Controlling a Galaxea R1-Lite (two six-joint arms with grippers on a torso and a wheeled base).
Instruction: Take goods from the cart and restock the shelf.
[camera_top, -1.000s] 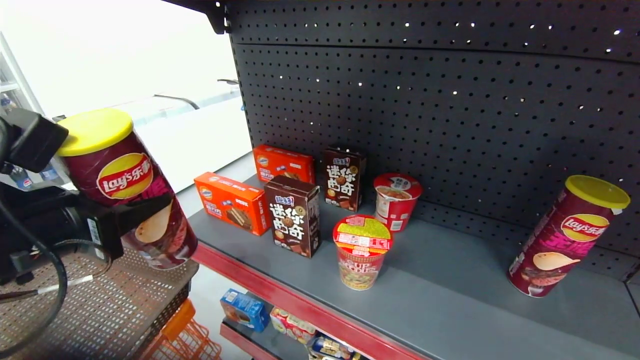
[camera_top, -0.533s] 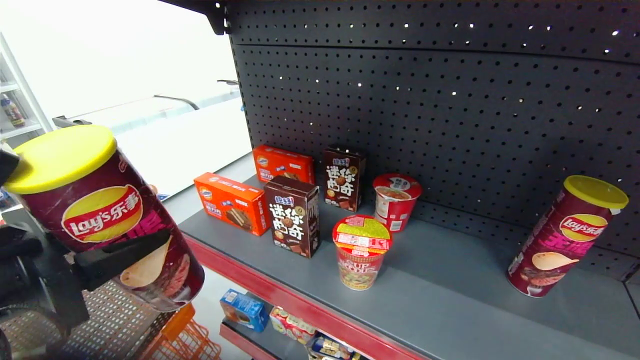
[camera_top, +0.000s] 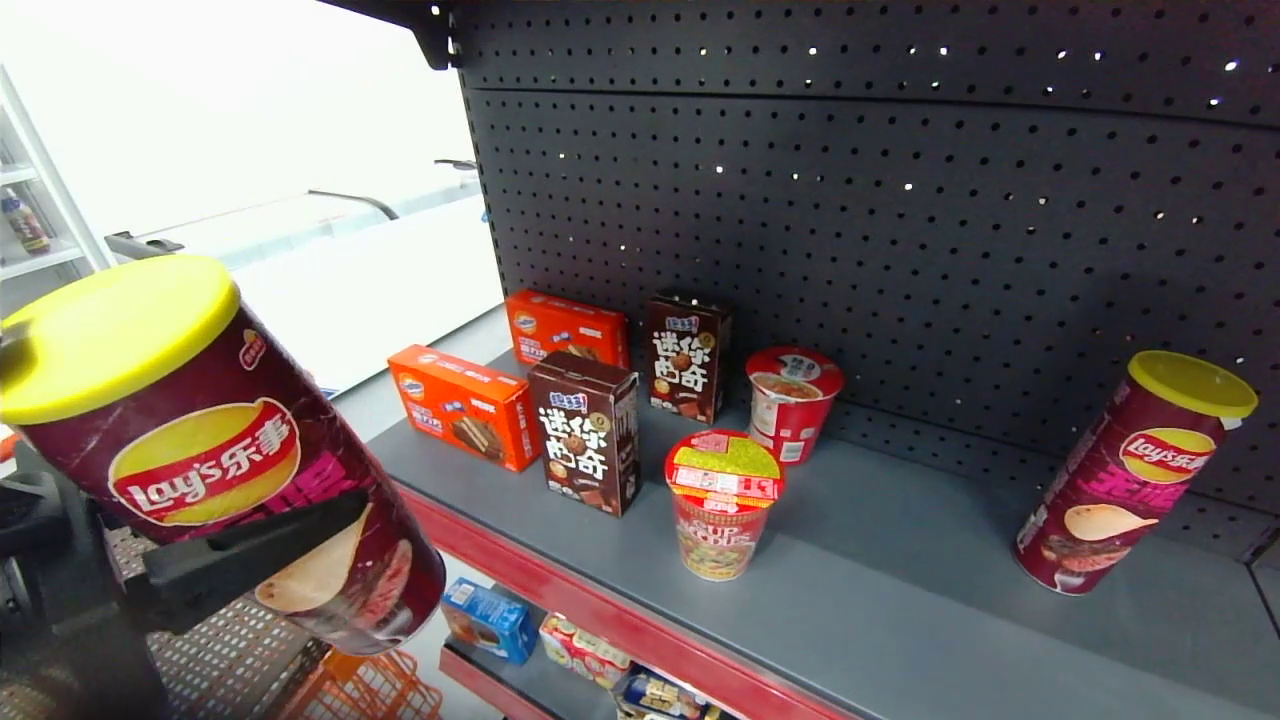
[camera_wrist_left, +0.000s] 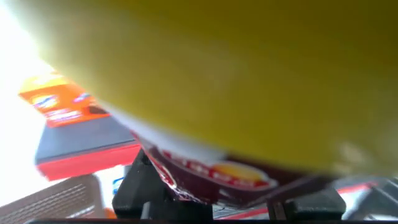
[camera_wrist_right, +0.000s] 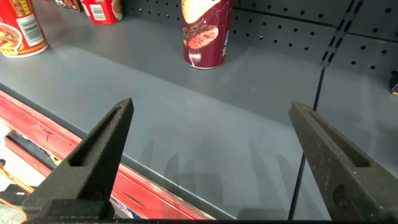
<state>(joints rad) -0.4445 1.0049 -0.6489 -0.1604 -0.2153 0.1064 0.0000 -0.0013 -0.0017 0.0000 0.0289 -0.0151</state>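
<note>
Grey shelf (camera_top: 900, 600) ahead; left hand (camera_top: 240, 540) tight around chips can (camera_top: 200, 440), right hand (camera_wrist_right: 211, 107) wide apart.

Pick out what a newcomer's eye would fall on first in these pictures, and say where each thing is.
First comes the big chip can with its yellow lid, close at the near left, clamped in the left gripper above the cart. Next, its twin can stands alone at the far right of the shelf, by the pegboard. Boxes and noodle cups cluster mid-shelf.
</note>
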